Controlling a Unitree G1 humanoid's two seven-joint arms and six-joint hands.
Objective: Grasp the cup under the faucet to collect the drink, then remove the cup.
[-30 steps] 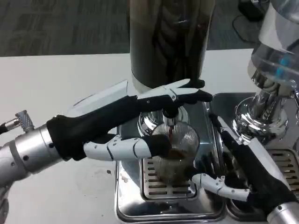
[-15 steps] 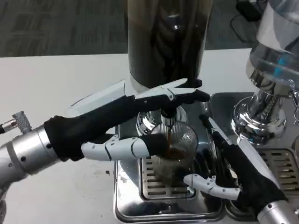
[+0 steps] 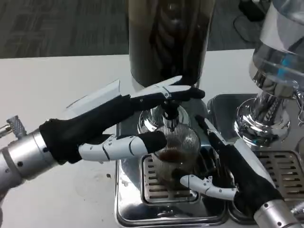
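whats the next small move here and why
Probably keep the right hand steady on the cup under the faucet a little longer. The left hand has fingers resting over the faucet's top, and the ribbed clear cup, standing on the drip tray, shows only a shallow layer of dark drink at its bottom, so lifting it away looks premature.

White table (image 3: 57, 80) spans my view, surface matte, evenly lit, a few small dark specks near its front edge. Beyond its far edge I see grey carpet floor (image 3: 61, 26) with faint ribbed pattern. Dark cable (image 3: 240, 26) lies on carpet at upper right, beside dark object (image 3: 251, 6) cut by frame edge; cannot identify it.
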